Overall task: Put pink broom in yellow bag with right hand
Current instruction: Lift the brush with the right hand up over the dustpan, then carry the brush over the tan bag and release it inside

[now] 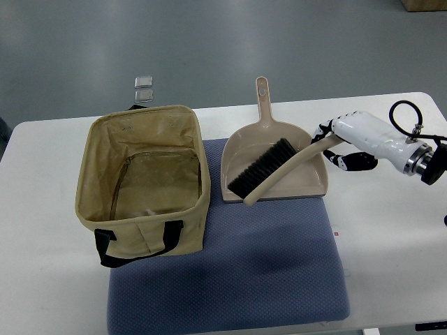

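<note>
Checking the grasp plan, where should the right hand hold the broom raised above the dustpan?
By the handle end, from the right: the broom is held slanted above the dustpan, bristles lower left, handle rising toward the right hand, which is already at it.

White table (391, 230) on a grey-green floor (209, 42)

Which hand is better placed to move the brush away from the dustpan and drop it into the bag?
The right hand. It already holds the handle end of the brush above the dustpan, with the open bag just to the side. No left arm shows in the view.
</note>
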Robot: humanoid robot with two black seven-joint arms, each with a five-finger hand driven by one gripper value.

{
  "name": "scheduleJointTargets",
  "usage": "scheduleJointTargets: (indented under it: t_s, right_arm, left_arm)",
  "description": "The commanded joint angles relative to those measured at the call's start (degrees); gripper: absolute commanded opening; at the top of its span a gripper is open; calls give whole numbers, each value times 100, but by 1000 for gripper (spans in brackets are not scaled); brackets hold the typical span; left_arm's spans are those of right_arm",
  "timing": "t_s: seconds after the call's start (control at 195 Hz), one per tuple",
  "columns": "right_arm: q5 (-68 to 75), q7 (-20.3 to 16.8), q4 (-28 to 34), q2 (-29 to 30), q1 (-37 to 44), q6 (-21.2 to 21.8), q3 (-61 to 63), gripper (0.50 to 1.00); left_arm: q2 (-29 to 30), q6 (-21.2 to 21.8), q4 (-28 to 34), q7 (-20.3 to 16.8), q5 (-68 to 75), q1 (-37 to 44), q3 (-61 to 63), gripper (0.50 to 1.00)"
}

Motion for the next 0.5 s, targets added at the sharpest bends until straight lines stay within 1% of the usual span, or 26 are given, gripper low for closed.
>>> scheduleJointTargets:
  t_s: [0.0, 0.225, 0.318, 0.415, 0.497]
  right_arm:
    - [187, -17, -83, -8, 546, 107, -9, 500]
    - [275, -52, -390, 124, 1952, 907, -27, 500]
    - [266, -52, -548, 633, 2426, 1241, -53, 500]
    - [205, -61, -733, 1038, 2769, 1434, -97, 500]
    - [135, -70, -891, 1582, 3059, 1610, -115, 500]
  left_arm:
    - [0, 0, 0, 0, 0, 0, 0, 1000]
    - [0, 0, 0, 0, 0, 0, 0, 1000]
    - [0, 0, 0, 0, 0, 0, 0, 1000]
    - [0, 0, 0, 0, 0, 0, 0, 1000]
    - [0, 0, 0, 0, 0, 0, 0, 1000]
